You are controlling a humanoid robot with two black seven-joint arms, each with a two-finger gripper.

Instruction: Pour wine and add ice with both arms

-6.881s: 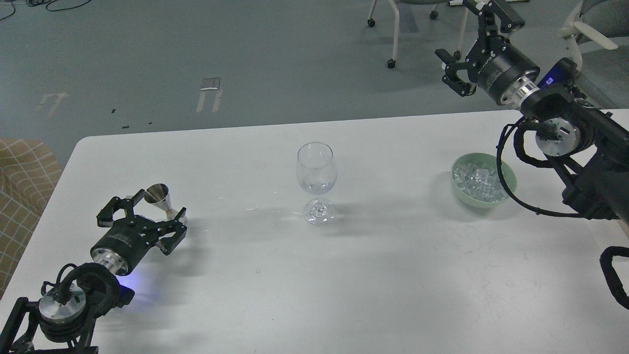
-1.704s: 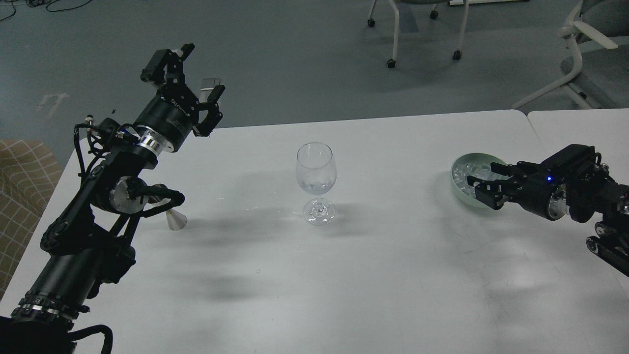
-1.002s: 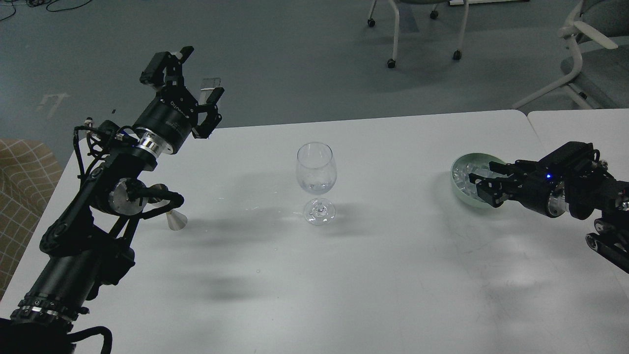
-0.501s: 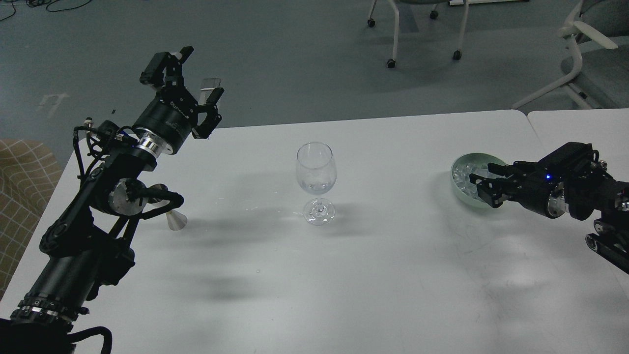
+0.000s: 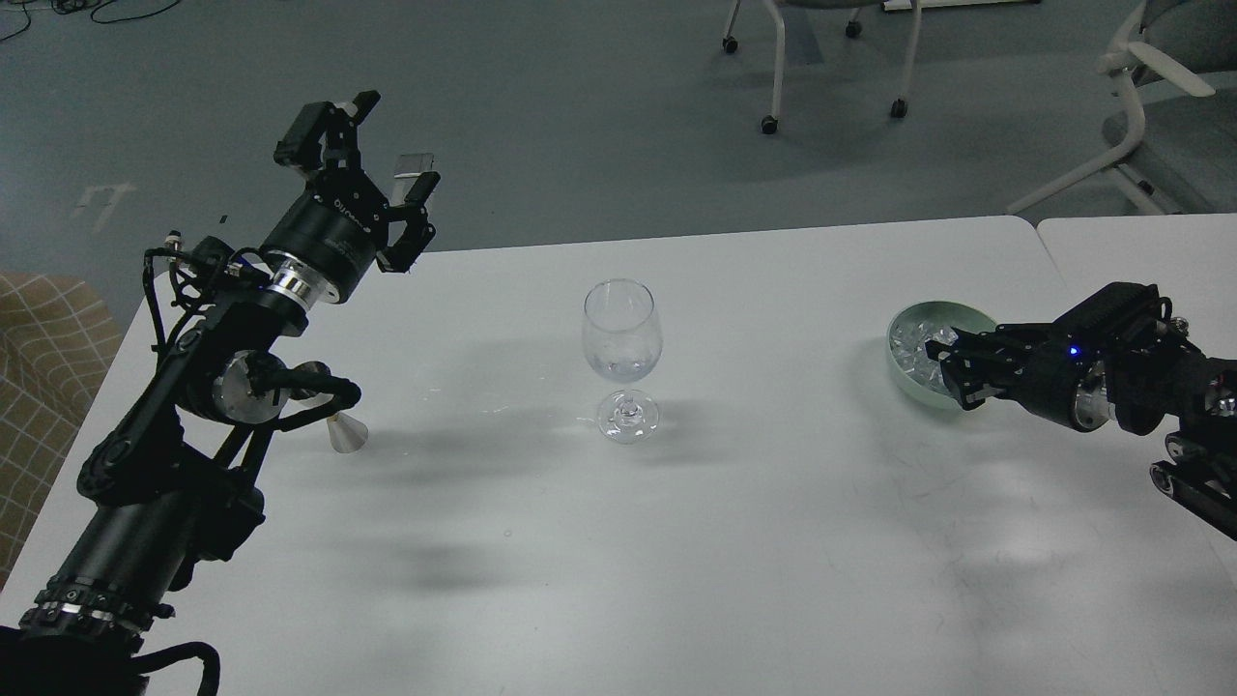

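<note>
Ice-picking is your step: right hand (image 5: 952, 372), pinch state unclear, sits in the bowl (image 5: 908, 382); left hand (image 5: 362, 159) spread; next, carry a cube to the glass (image 5: 622, 333)

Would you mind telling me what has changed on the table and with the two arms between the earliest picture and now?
The left gripper has left the metal jigger and risen, open, above the table's far edge. The right gripper has come down from high up and reaches into the green bowl among the ice; whether it grips a cube cannot be told. The wine glass, bowl and table stayed put.
</note>
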